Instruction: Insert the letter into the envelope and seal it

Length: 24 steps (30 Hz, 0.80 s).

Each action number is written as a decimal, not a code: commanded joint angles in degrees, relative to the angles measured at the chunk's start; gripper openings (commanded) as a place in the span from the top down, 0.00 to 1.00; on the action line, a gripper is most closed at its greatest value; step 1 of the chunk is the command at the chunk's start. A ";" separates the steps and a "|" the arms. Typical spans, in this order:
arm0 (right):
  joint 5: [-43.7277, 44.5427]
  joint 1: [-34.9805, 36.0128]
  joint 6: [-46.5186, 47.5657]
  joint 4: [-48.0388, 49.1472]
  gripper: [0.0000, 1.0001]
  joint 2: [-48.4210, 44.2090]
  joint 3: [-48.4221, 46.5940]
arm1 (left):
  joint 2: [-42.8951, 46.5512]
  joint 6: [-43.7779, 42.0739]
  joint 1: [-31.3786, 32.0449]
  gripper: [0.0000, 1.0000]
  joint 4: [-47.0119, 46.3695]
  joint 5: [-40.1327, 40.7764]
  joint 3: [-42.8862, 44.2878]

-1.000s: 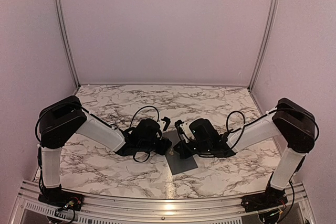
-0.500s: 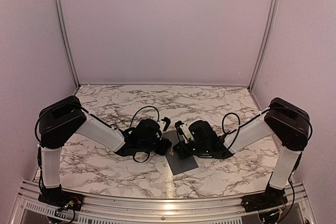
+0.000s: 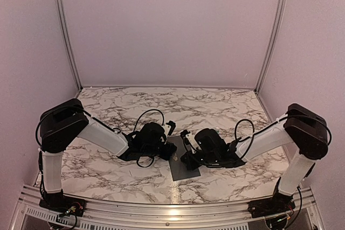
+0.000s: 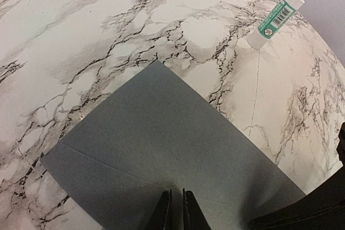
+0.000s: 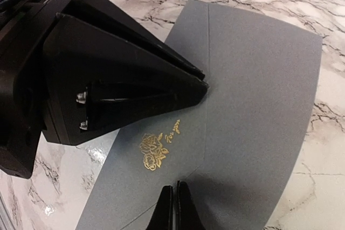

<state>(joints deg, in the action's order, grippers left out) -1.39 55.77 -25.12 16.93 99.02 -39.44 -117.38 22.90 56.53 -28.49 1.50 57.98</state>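
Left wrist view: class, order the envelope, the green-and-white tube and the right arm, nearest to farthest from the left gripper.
1. envelope, directly beneath the left gripper.
2. right arm, lower right corner.
3. tube, far upper right.

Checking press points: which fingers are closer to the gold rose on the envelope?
Right. The right fingers sit just beside the rose on the envelope; the left fingers are farther off, tip at the crease.
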 commanded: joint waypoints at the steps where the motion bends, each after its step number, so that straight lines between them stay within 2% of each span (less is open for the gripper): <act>1: 3.76 0.57 1.45 -6.05 1.00 -3.39 -3.17 | -0.02 -0.55 0.16 0.91 4.58 -0.70 -1.59; 7: 4.64 0.57 3.11 -7.62 1.00 -4.07 -6.51 | 0.22 -0.69 0.16 0.91 4.54 -0.79 -1.63; 16: 3.59 0.22 3.41 -6.98 1.00 4.09 -10.47 | 0.24 -0.79 0.16 0.91 4.58 -0.79 -1.71; 24: 2.80 -0.75 2.48 -6.60 1.00 8.22 -9.72 | 0.48 -1.05 0.16 0.91 4.54 -0.32 -2.16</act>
<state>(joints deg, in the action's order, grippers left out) 1.69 55.33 -22.41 11.99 105.38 -48.84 -117.19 22.87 56.40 -28.53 1.13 57.65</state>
